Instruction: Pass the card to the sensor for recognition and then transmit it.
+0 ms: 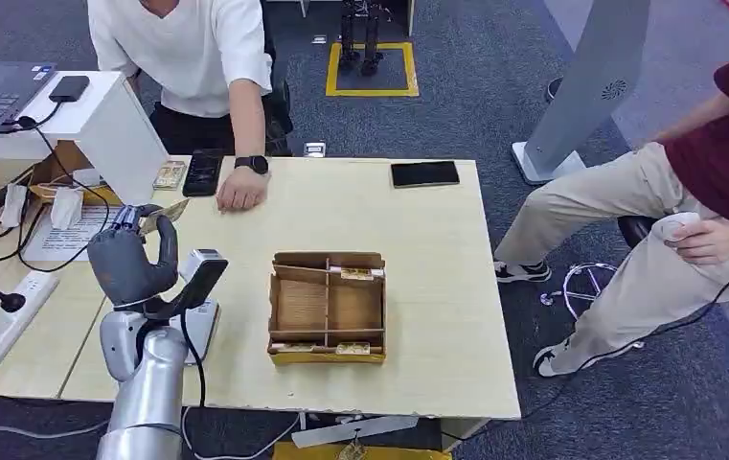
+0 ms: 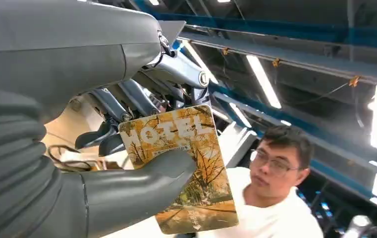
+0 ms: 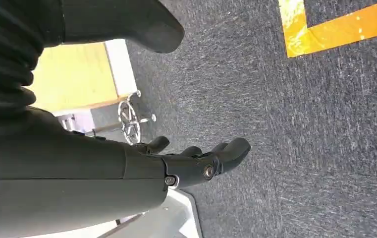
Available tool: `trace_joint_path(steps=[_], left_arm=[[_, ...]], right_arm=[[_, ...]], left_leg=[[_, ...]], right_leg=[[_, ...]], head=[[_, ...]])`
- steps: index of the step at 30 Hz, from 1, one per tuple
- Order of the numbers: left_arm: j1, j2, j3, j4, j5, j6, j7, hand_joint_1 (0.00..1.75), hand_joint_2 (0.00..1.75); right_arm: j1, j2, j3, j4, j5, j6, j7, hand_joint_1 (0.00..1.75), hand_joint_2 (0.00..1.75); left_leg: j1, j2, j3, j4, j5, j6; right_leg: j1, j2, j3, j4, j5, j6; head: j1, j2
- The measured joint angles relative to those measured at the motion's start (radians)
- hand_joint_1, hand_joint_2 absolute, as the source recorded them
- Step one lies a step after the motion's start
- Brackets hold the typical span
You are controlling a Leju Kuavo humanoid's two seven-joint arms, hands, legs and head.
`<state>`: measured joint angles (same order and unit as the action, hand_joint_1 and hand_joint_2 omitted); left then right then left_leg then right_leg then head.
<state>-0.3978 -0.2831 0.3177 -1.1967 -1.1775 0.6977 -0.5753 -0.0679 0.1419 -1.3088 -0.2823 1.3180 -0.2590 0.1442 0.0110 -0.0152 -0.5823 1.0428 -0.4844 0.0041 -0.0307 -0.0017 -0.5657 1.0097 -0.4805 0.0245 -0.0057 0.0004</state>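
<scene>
— What surrounded you?
— A partitioned cardboard box (image 1: 328, 307) mid-worktop (image 1: 437, 249), a person's hand (image 1: 241, 191) on the far edge.
— The card?
— My left hand (image 1: 133, 261) pinched the glossy card (image 2: 186, 163) aloft, at the left. My right hand (image 3: 196, 161) hung spread, holding nothing, above grey carpet.

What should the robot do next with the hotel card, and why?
Probably reach the card toward the person's hand on the table. The left hand holds it raised above the sensor, tip near that hand.
</scene>
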Motion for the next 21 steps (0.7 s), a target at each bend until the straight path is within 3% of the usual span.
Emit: trace_joint_path(steps=[7,14,21], left_arm=[[0.028,0.022,0.063,0.000,-0.101,0.000,0.064,1.75,1.75],[0.088,0.052,0.077,0.000,-0.172,0.001,0.122,1.75,1.75],[0.151,0.097,-0.011,-0.003,-0.242,0.001,0.272,1.75,1.75]], right_arm=[[0.001,-0.002,0.000,0.000,-0.020,0.004,-0.002,0.00,1.75],[0.005,-0.002,-0.002,0.000,-0.032,0.005,-0.008,0.00,1.75],[0.006,-0.002,-0.003,-0.002,-0.041,0.017,-0.011,0.00,1.75]], left_leg=[[0.000,0.000,0.000,0.000,0.000,0.000],[0.000,0.000,0.000,0.000,0.000,0.000],[0.000,0.000,0.000,0.000,0.000,0.000]], right_leg=[[0.000,0.001,0.000,0.000,0.000,0.000],[0.000,0.000,0.000,0.000,0.000,0.000],[0.000,0.000,-0.001,0.000,0.000,0.000]], head=[[0.000,0.000],[0.000,0.000],[0.000,0.000]])
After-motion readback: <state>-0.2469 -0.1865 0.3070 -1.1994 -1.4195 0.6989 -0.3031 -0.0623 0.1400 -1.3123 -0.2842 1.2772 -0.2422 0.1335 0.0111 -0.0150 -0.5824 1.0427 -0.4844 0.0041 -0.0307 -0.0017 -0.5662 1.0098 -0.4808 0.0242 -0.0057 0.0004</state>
